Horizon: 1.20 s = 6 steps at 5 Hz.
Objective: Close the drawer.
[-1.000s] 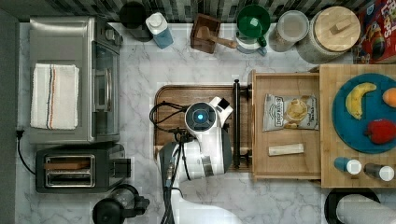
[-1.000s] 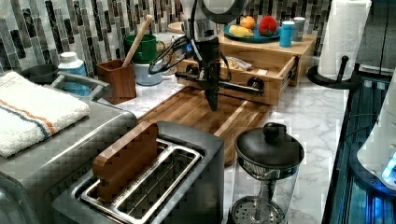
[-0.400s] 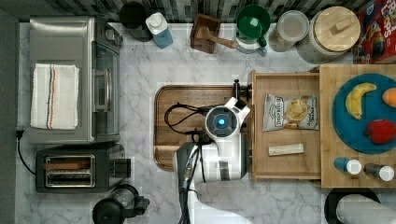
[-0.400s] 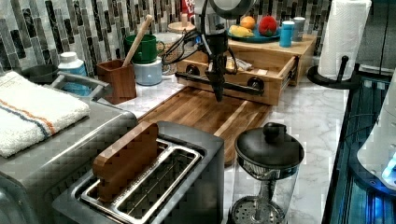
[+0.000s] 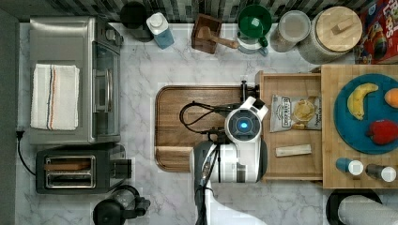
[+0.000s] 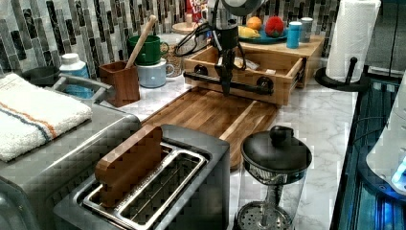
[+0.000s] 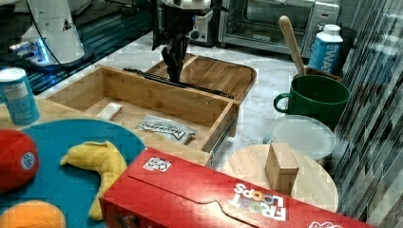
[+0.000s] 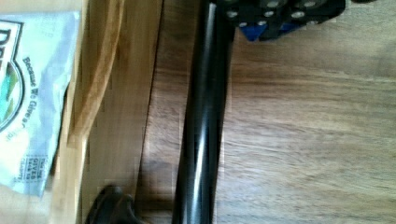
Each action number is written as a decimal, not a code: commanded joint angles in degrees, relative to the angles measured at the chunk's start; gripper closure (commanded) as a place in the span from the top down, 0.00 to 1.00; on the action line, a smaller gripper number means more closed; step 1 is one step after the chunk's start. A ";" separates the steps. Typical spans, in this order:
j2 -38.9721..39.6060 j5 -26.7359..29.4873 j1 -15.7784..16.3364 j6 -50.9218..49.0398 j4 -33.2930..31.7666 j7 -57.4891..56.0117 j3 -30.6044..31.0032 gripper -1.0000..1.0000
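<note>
**Drawer open, fingers at black bar handle**

The drawer [image 5: 291, 161] is seen pulled out from under the butcher-block top [image 5: 328, 126], toward the top view's left, its front edge over the dark wooden tray [image 5: 173, 117]. A chip bag [image 5: 295, 112] and a small pale bar [image 5: 293, 150] are held inside it. The bar handle [image 6: 249, 86] is run along the drawer front on two round black mounts.

The fingers [image 6: 225, 85] are pointed straight down at the handle, about midway along it in the left view. In the right view the fingers [image 7: 174, 71] are seen at the handle's tray side, tips level with the bar or just below. In the wrist view the handle [image 8: 201, 140] is seen lying just beside the finger pads [image 8: 280, 11], on the drawer side of them, the tray under both. Whether the bar is touched cannot be told. The fingers are closed; nothing is seen gripped between them.

The blue plate [image 5: 361, 140] with banana [image 5: 359, 98] and red fruit [image 5: 382, 131] is set on the butcher-block top. A toaster [image 5: 70, 168] and toaster oven [image 5: 70, 79] are placed on the marble surface [image 5: 141, 70], well apart from the drawer.
</note>
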 commanded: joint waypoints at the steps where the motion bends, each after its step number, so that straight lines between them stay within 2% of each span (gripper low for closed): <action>1: -0.18 3.76 -6.89 1.74 4.67 -12.33 -3.53 0.00; 3: 4.47 7.85 -12.85 3.29 10.00 -24.56 -6.25 0.00; 4: 7.02 10.21 -14.73 1.15 13.99 -30.01 -7.88 0.00; 6: 9.49 10.23 -17.54 -3.02 20.28 -36.00 -10.81 0.00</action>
